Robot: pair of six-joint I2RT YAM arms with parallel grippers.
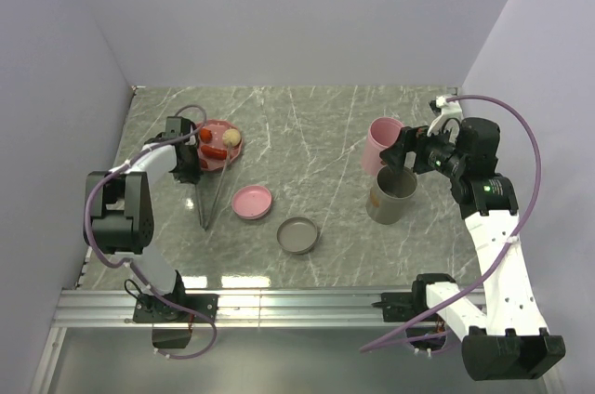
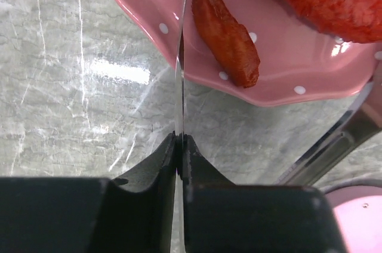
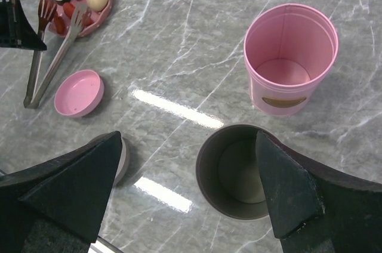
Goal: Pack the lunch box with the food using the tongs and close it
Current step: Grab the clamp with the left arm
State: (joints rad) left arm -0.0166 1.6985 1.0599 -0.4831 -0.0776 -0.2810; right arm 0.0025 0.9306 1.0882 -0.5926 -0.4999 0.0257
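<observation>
left gripper (image 2: 180,141) is pinched tight together on a thin steel strip: one arm of the tongs (image 2: 181,80), seen edge-on at the near-left rim of the plate (image 2: 143,8). the other tong arm lies off to the right, outside the grip. that's the worry. with only one arm clamped, a lift could let the tongs swing or slide out, and there'd be no way to squeeze them on the sausage (image 2: 225,32) lying just right of the blade. a drag could also shove the plate and roll food off it. on the right side, right gripper (image 3: 188,136) is spread wide over the grey tub (image 3: 239,175), with the pink tub (image 3: 290,56) just beyond, both empty. pink lid (image 1: 251,201) and grey lid (image 1: 297,235) lie mid-table, nearer us.
</observation>
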